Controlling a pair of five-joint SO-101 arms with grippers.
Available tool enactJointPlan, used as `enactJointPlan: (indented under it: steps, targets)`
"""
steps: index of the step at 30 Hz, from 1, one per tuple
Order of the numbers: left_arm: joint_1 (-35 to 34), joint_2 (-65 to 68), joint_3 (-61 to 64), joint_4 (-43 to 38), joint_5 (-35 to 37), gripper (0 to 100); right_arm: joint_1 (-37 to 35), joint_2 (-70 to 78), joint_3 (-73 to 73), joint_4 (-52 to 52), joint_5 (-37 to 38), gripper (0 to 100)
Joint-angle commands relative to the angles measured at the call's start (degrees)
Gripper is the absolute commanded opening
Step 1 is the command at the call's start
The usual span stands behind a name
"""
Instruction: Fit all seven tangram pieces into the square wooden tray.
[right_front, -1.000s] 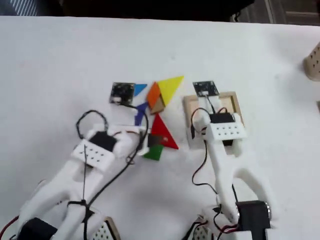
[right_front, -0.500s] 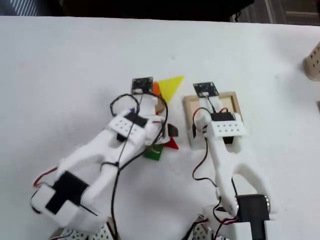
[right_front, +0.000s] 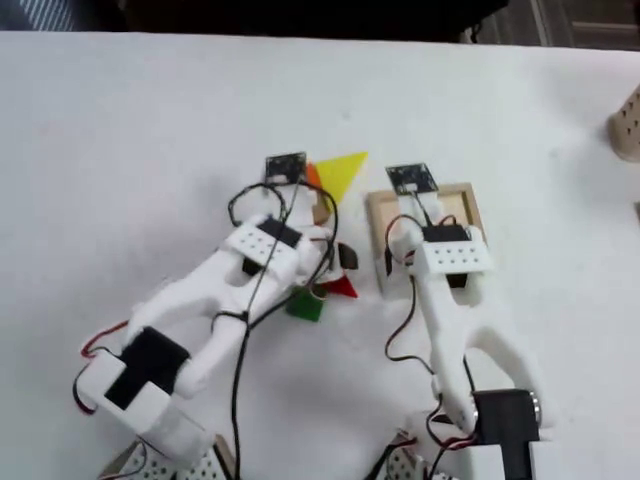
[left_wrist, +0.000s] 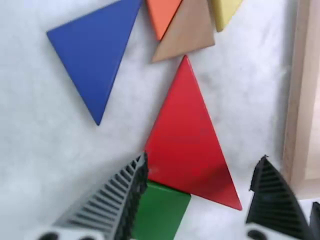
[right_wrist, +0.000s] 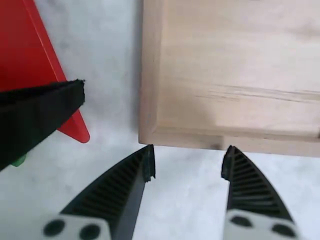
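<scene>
1. Where the high view looks down over the white table (right_front: 150, 120), we see the left arm (right_front: 200, 290) lying slantwise from the near left toward the cluster of pieces. Its left gripper (right_front: 332, 268) is down over the red triangle (right_front: 343, 288). The green piece (right_front: 305, 306) lies just beside that triangle. The yellow triangle (right_front: 340, 170) and a sliver of the orange piece (right_front: 313, 176) show past the arm. The tray (right_front: 455, 188) sits to the right of the pieces, apart from them, with the right arm (right_front: 450, 262) over its near edge.
2. In the left wrist view, we find the left gripper (left_wrist: 202, 161) spread wide, one finger on each side of the red triangle (left_wrist: 187, 145) at its broad end. The triangle lies flat on the table, and we cannot tell whether either finger touches it. The green piece (left_wrist: 160, 212) sits against its base. The blue triangle (left_wrist: 97, 55) lies apart, while the orange piece (left_wrist: 162, 15), tan piece (left_wrist: 187, 35) and yellow triangle (left_wrist: 225, 10) cluster by the red tip. The rim of the tray (left_wrist: 300, 100) runs alongside.
3. In the right wrist view, we see the right gripper (right_wrist: 188, 152) spread and holding nothing, just outside the tray (right_wrist: 150, 75) near a corner. The part of the tray's floor we see is bare wood. The red triangle (right_wrist: 30, 55) lies beside the tray, apart from its rim, under a dark finger of the left gripper.
</scene>
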Motion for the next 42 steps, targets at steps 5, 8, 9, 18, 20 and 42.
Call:
enactJointPlan:
  steps: [5, 8, 9, 18, 20, 42]
  targets:
    - [-0.3, 0.1, -1.8, 0.7, 2.2, 33, 0.4, -0.1, -2.7, -0.6, 0.9, 21.9]
    - [-1.6, 0.1, -1.9, 0.7, 2.7, 33, 0.4, 0.0, -2.7, -0.6, 0.9, 21.9]
    - [-1.8, 0.1, -1.9, 0.7, 2.7, 33, 0.4, 0.0, -2.7, -0.6, 0.9, 21.9]
    - [-2.0, 0.1, -2.0, 0.7, 2.9, 33, 0.4, 0.1, -2.7, -0.6, 2.7, 21.9]
    - [-2.0, 0.1, -2.0, 0.7, 2.9, 33, 0.3, 0.1, -2.7, -0.6, 2.9, 21.9]
    - [-2.6, 12.3, -14.0, 12.7, 2.6, 33, -0.1, 0.2, -2.7, -0.7, 3.2, 21.9]
